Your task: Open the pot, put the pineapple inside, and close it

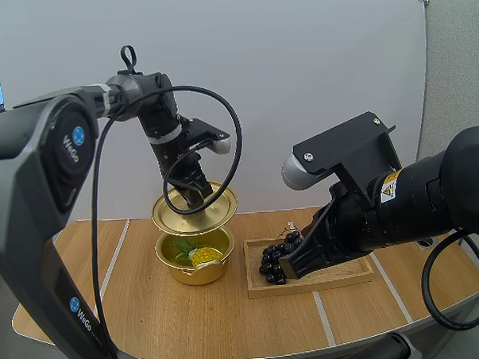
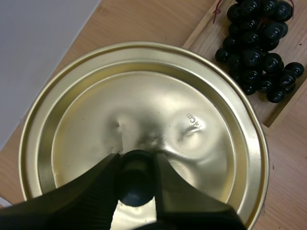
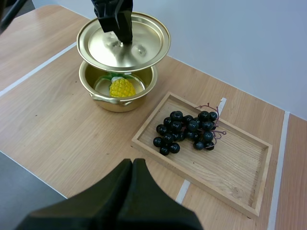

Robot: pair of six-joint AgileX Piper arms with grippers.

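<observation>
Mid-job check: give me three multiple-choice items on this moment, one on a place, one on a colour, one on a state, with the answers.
1. Where is the pineapple?
A) in the pot
B) on the wooden tray
C) on the table

2. What colour is the lid?
A) black
B) gold
C) red

3. How do the left gripper fingers stand?
A) open, holding nothing
B) shut on nothing
C) shut on the lid's knob

Answers:
1 A: the yellow fruit lies inside the pot, under the raised lid.
2 B: the lid shines gold.
3 C: the fingers pinch the black knob between them.
</observation>
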